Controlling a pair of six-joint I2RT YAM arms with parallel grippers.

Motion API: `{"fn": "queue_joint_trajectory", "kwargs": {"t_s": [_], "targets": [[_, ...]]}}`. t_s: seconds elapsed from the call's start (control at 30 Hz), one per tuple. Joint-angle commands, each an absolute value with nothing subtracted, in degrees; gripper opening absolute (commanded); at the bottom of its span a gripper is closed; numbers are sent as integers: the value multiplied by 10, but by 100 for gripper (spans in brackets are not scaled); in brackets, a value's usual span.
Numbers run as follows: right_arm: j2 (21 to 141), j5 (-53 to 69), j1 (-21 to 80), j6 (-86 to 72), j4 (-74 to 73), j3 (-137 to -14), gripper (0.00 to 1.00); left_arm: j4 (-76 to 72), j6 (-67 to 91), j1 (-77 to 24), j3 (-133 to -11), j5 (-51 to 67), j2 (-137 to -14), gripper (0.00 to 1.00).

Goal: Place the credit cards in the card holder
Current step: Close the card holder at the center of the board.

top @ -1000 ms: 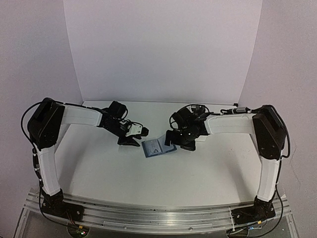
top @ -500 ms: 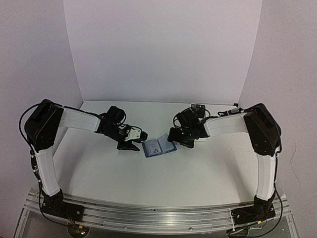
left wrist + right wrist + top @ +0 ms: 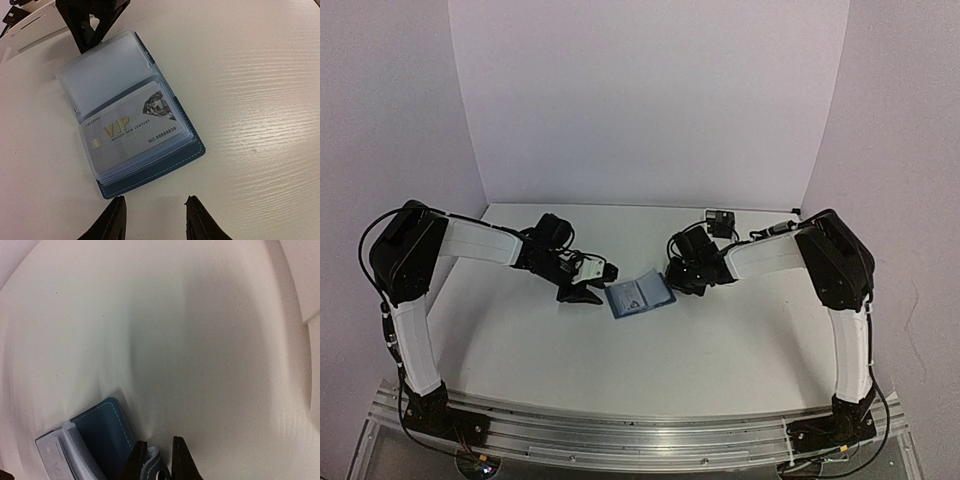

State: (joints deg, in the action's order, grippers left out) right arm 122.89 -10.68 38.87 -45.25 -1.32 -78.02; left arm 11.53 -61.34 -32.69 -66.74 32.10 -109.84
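The card holder point(image 3: 638, 297) lies open at the middle of the bench point(image 3: 650, 370), between the two arms. Its blue cover is down and its stack of clear sleeves faces up. Through the top sleeve we see a silver card point(image 3: 131, 131) with gold "VIP" lettering. The smaller print can be read too, but we cannot tell whether the sleeves beneath hold more cards.

One frosted sleeve point(image 3: 102, 70) is folded out toward the right. The right end effector point(image 3: 156, 462) has its fingers close together on that sleeve's edge, pinching it. Its wrist view is blurred and cuts off most of the holder at the bottom.

The left end effector point(image 3: 156, 220) sits just left of the holder, not touching it. Its fingers are partly apart with bare bench between them, gripping nothing, and only the fingertips show.

A white tray point(image 3: 32, 27) is cut off at the corner of the left wrist view.
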Motion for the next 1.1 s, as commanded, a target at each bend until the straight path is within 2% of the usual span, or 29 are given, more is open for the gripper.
{"fn": "queue_joint_trajectory", "kwargs": {"t_s": [0.0, 0.23, 0.33, 0.37, 0.4, 0.43, 0.47, 0.57, 0.8, 0.97, 1.07], "targets": [[1250, -95, 385, -473, -5, -776, 0, 118, -597, -329, -691, 337, -1092, 41], [1198, -62, 400, -368, -5, -833, 0, 152, -413, -293, -742, 375, -1082, 40], [1140, -30, 431, -217, -5, -869, 0, 225, -403, -268, -791, 437, -1056, 59], [1132, -24, 433, -192, -5, -871, 0, 233, -403, -264, -801, 446, -1052, 60], [1108, 8, 442, -135, -5, -876, 0, 266, -398, -254, -830, 476, -1043, 69], [1099, 18, 442, -121, -5, -877, 0, 269, -397, -250, -834, 489, -1040, 69], [1084, 42, 444, -91, -5, -880, 0, 290, -408, -245, -853, 512, -1035, 75], [1057, 78, 447, -55, -5, -898, 0, 300, -432, -245, -859, 529, -1024, 82], [1023, 147, 451, -24, -5, -937, 0, 258, -425, -231, -882, 523, -1037, 86], [999, 214, 451, -5, -12, -954, 0, 373, -546, -219, -986, 599, -1059, 90], [992, 252, 452, 26, -23, -967, 0, 470, -621, -219, -1038, 654, -1073, 97]]}}
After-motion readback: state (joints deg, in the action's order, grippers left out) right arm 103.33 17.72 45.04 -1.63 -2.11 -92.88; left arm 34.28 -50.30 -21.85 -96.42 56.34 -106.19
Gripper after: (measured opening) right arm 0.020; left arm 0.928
